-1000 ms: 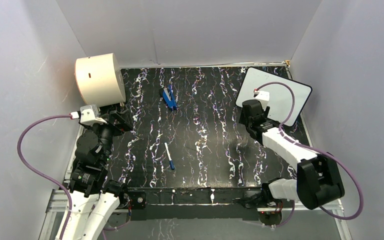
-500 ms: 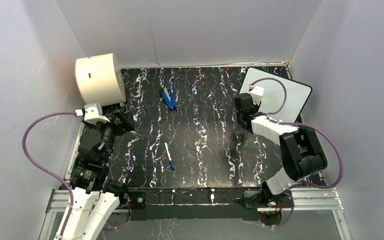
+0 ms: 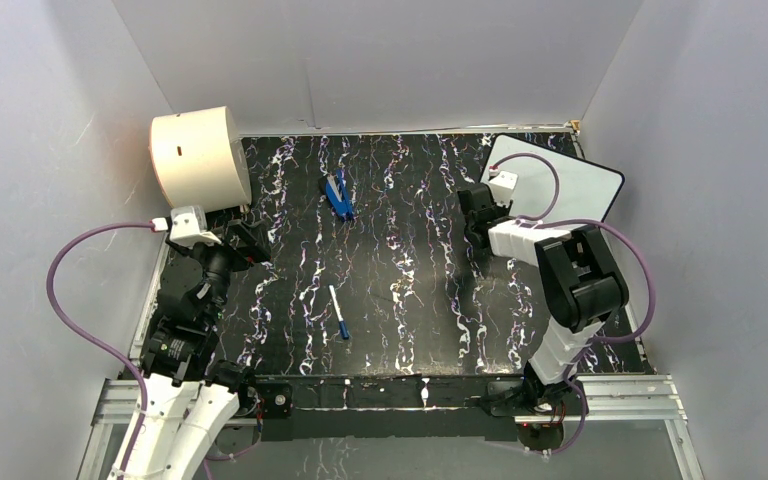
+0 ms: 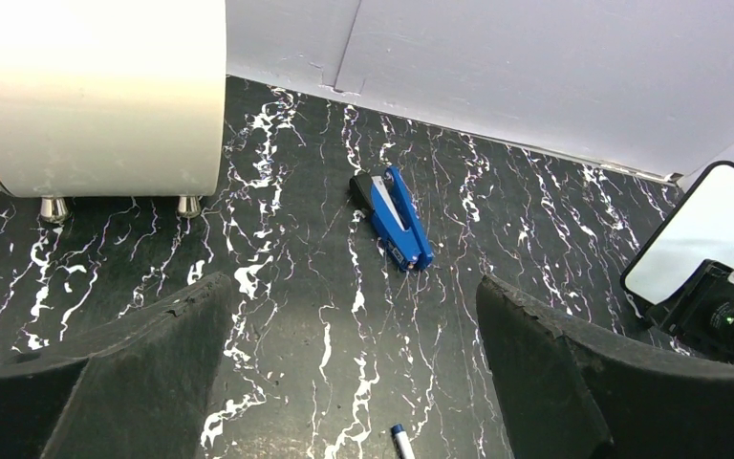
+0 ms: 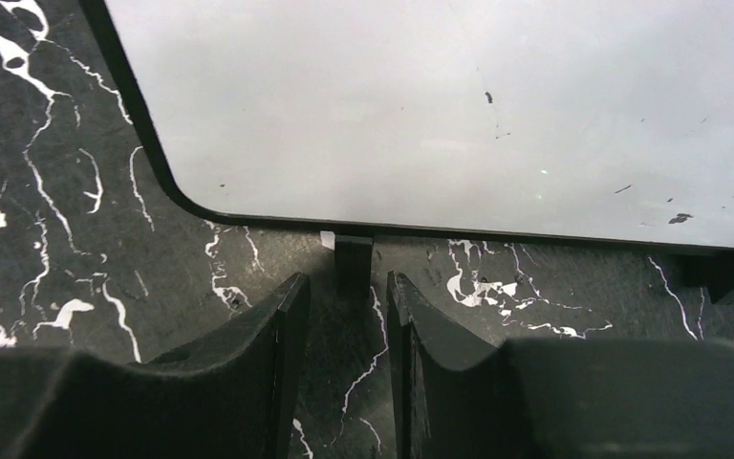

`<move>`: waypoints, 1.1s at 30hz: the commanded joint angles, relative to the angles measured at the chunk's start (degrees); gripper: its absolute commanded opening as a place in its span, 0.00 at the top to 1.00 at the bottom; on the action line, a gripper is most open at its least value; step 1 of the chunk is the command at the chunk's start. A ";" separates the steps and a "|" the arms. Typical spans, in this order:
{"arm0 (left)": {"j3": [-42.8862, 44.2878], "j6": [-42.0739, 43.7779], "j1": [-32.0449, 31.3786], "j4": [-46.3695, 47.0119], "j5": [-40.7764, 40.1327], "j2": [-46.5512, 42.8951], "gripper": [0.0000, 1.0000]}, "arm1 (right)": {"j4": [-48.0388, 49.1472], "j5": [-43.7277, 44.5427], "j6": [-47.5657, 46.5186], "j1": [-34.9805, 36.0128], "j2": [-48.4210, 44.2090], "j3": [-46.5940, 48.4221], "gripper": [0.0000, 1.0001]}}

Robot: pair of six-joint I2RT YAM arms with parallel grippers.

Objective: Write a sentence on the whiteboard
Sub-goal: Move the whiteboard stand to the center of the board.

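The whiteboard lies at the back right of the table; it also shows in the left wrist view. In the right wrist view the whiteboard is blank apart from a few small dark specks; no blue lettering shows. My right gripper sits low at the board's left edge. In its own view my right gripper has its jaws a narrow gap apart and empty, a small black foot of the board just beyond them. A white marker pen with a blue cap lies mid-table. My left gripper is wide open and empty, at the left.
A cream drum on small feet stands at the back left. A blue stapler lies at the back middle, also in the left wrist view. Grey walls enclose the table on three sides.
My right arm has lowered its gripper at the board's left edge, and the jaws have narrowed. The left wrist shifted slightly.
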 commanded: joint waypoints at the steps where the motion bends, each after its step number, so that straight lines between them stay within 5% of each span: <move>1: -0.19 0.91 -0.18 2.20 0.61 0.50 0.05 | 2.75 3.45 0.38 -0.19 1.32 3.13 0.57; 13: -0.17 0.99 -0.16 2.35 1.15 1.39 0.05 | 4.98 -0.50 -2.86 -1.72 3.37 3.64 0.69; 23: 0.09 1.61 -0.21 2.16 1.44 1.42 0.05 | 6.61 -11.59 -5.75 -1.50 0.49 -0.35 1.00; 33: 0.11 1.44 -0.17 2.23 2.29 1.53 0.05 | 7.88 -20.33 -9.95 6.30 -5.23 -6.48 1.00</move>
